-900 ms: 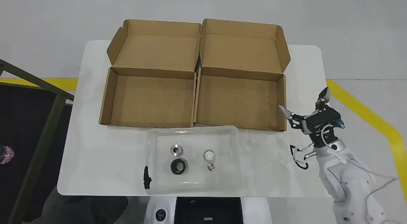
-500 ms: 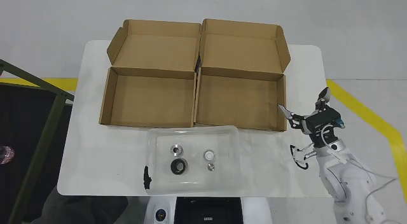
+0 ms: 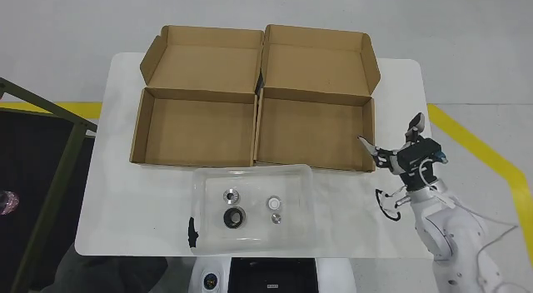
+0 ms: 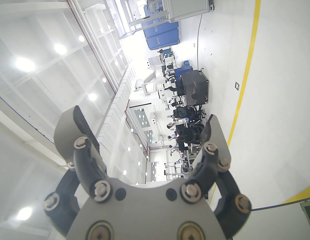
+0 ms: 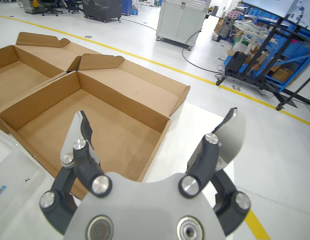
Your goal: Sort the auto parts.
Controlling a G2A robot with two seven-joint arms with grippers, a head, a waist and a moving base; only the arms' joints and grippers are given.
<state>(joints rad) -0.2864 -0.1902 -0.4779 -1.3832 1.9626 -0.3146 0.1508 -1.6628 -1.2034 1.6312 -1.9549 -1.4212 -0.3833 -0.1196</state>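
A clear plastic tray [image 3: 208,185] at the table's front holds several small auto parts: a black ring [image 3: 234,219], a silver round part [image 3: 231,196], a white ring [image 3: 273,203] and a small metal piece [image 3: 277,217]. Two open cardboard boxes, the left box [image 3: 196,131] and the right box [image 3: 315,133], lie behind it with nothing in them. My right gripper [image 3: 391,134] hangs open beside the right box's near right corner [image 5: 167,123], with nothing between its fingers. My left gripper [image 4: 145,121] is open and points up into the room, holding nothing.
The white table [image 3: 396,85] has bare surface to the right of the boxes and along its left side. A dark frame [image 3: 42,126] stands off the table's left edge. Yellow floor lines [image 3: 483,151] run past the right side.
My right gripper has shifted slightly left and away, closer to the right box's corner. The parts and boxes have not moved.
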